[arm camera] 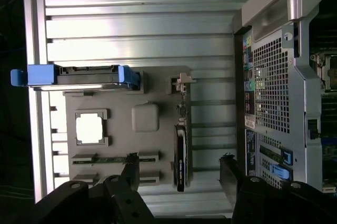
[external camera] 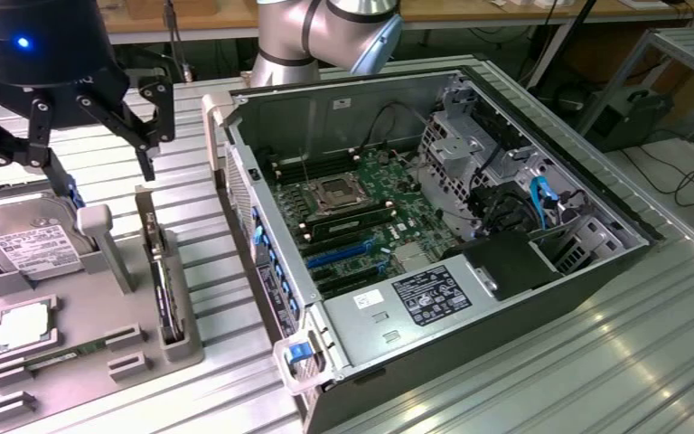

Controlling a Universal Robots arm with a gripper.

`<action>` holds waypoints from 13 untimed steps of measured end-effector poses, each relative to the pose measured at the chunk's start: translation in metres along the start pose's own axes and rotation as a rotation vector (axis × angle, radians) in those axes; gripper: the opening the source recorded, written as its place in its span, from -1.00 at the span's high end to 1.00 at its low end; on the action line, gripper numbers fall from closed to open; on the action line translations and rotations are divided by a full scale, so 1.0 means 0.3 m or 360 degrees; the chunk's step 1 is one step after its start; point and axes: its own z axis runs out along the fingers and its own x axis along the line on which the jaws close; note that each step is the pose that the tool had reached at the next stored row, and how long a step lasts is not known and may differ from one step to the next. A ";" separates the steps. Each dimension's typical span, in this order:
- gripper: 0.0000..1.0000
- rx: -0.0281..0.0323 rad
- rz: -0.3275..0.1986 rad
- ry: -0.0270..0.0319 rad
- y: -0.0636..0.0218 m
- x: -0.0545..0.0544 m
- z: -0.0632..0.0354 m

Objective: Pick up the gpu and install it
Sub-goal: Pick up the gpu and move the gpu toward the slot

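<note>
A: Starting from the exterior view's left?

B: Yes. Up top, the black gripper (external camera: 104, 170), spread wide, nothing held. Hanging over the grey tray (external camera: 82, 316).

A: And underneath?

B: First a silver hard drive (external camera: 28, 242) with a white label, propped at the tray's left side, blue clips at its ends. Nearer the camera, a square processor chip (external camera: 22, 327) in its pocket. Beside that, a thin green memory stick (external camera: 68, 355) in a slot.

A: Then the gpu?

B: Just right of the drive. The gpu (external camera: 162, 280), standing on edge in its own tray slot, dark and thin, pale bracket at the far end. In the wrist view, the same gpu (arm camera: 180, 153) lying between the two dark fingers (arm camera: 130, 174), apart from both, a gap on either side.

A: So not installed.

B: No. Still in the tray, well apart from the machine.

A: Further right?

B: The computer case (external camera: 323, 108), lying open on the slatted metal table (external camera: 588, 362), close beside the tray. Inside, a green motherboard (external camera: 347, 212), then a grey power supply (external camera: 426, 294) with a dark label at the near end. Behind the case, the silver robot arm (external camera: 323, 36).
</note>
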 end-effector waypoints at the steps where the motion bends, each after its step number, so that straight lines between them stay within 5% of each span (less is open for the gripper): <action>1: -0.44 -0.00001 0.0000 -0.00002 -0.001 -0.001 0.005; 13: -0.44 -0.00001 0.0000 0.00009 -0.026 -0.002 0.071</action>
